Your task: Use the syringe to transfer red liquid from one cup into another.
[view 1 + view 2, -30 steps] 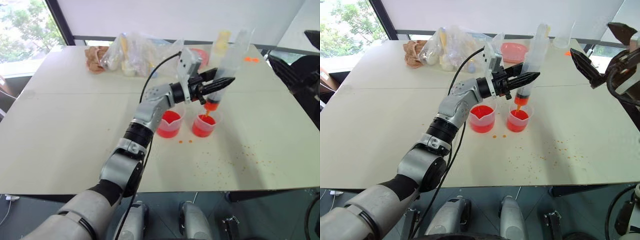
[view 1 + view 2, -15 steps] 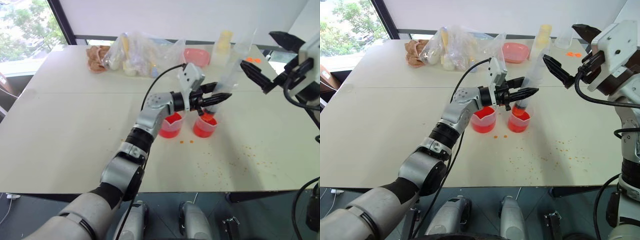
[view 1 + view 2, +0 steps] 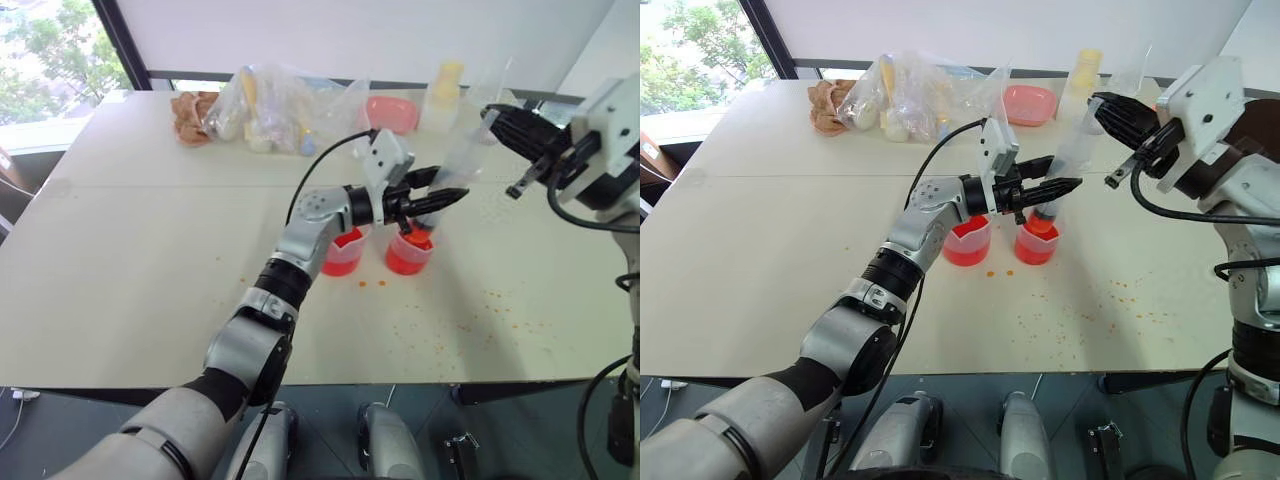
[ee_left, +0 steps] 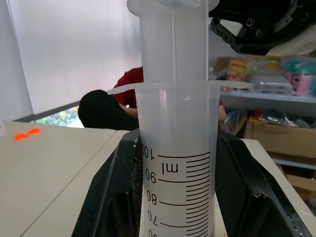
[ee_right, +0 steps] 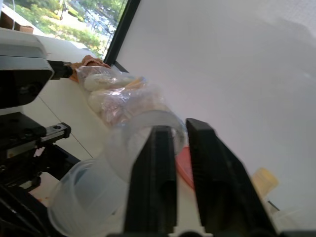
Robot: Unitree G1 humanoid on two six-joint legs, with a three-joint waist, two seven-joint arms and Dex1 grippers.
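- Right gripper (image 3: 1110, 110) has swung in from the far right since a second ago, fingers snapped from wide apart to closed, now at the plunger top of the syringe (image 3: 1065, 165); syringe sits lower too, tip down at the cup.
- Head views: left gripper (image 3: 440, 197) clamped across the syringe barrel, fingers pointing right. Syringe tilted, top leaning far-right, orange tip just over or in the smaller cup (image 3: 408, 253); can't tell if it touches the liquid.
- Smaller cup stands mid-table, right of the spouted beaker (image 3: 340, 254), the two just beside each other. Both hold red liquid (image 3: 343, 240).
- Orange droplets (image 3: 455, 322) scattered on the table (image 3: 130, 250) near and right of the cups.
- Far side: plastic bags (image 3: 275, 105), pink bowl (image 3: 392, 112), pale bottle (image 3: 441, 88).
- Left wrist view: syringe barrel (image 4: 175, 163) squeezed between both black fingers (image 4: 116, 192), printed scale facing camera, white plunger rising out of the flange, right gripper dark above its top. Person in red (image 4: 131, 81) behind, shelves with boxes (image 4: 269, 79) beyond.
- Right wrist view: two fingers (image 5: 155, 182) nearly together, plunger end (image 5: 148, 131) just behind them; can't tell if they actually pinch it.
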